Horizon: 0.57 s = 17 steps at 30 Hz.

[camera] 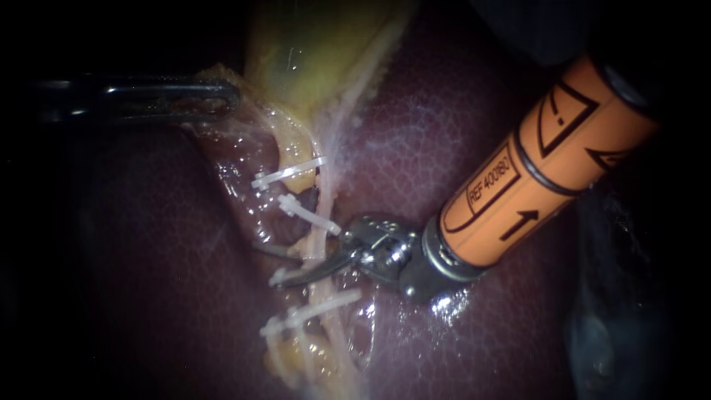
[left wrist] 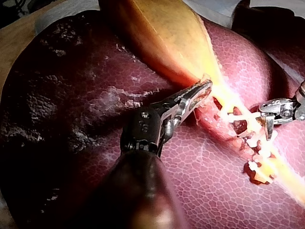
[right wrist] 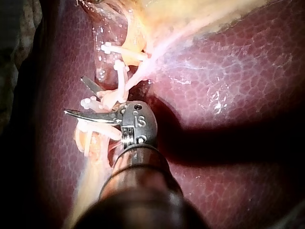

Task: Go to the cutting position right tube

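Liver (camera: 474, 133): we see its dark red surface under everything else.
Gallbladder (camera: 311, 52): pale yellow, lying on the liver and narrowing toward the clipped strands.
Right instrument (camera: 270, 263): orange-sleeved shaft; our blades stand parted, gripping nothing, one on either side of the tube.
Left instrument (camera: 222, 95): our jaws are clamped on the gallbladder's edge near its narrow end.
Tube (camera: 316, 244): a pale strand between the parted blades.
Clips (camera: 289, 173): we see several white ones, to each side of the blades.

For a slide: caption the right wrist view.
Slender metal right instrument, open, straddles a pale tube between white plastic clips on dark red liver.
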{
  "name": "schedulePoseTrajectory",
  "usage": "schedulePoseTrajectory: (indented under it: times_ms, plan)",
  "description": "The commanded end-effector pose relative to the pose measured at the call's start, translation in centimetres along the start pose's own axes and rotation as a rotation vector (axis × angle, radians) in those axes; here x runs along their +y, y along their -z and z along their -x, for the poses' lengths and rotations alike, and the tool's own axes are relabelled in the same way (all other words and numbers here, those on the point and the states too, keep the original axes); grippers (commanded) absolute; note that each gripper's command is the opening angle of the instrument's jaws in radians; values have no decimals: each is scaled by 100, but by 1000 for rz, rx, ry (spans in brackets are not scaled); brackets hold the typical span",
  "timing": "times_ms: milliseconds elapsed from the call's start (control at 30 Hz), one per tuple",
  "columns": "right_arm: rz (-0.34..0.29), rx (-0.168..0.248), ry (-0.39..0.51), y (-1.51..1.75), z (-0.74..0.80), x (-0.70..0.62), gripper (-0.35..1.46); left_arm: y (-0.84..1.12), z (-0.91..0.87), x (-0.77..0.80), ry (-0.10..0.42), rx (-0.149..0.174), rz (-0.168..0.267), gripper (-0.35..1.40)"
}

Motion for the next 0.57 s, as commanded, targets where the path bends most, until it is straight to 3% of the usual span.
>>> schedulePoseTrajectory:
  times_ms: [33, 200, 567]
  plan:
    - [7, 11, 2, -1, -3, -1, 129, 0, 0, 0, 0, 0, 0, -35]
    - [12, 30, 2, -2, -13, -5, 130, -1, 0, 2, -6, 0, 0, -35]
    - [11, 33, 2, -1, -12, -5, 130, 1, -1, 2, -6, 2, -12, -35]
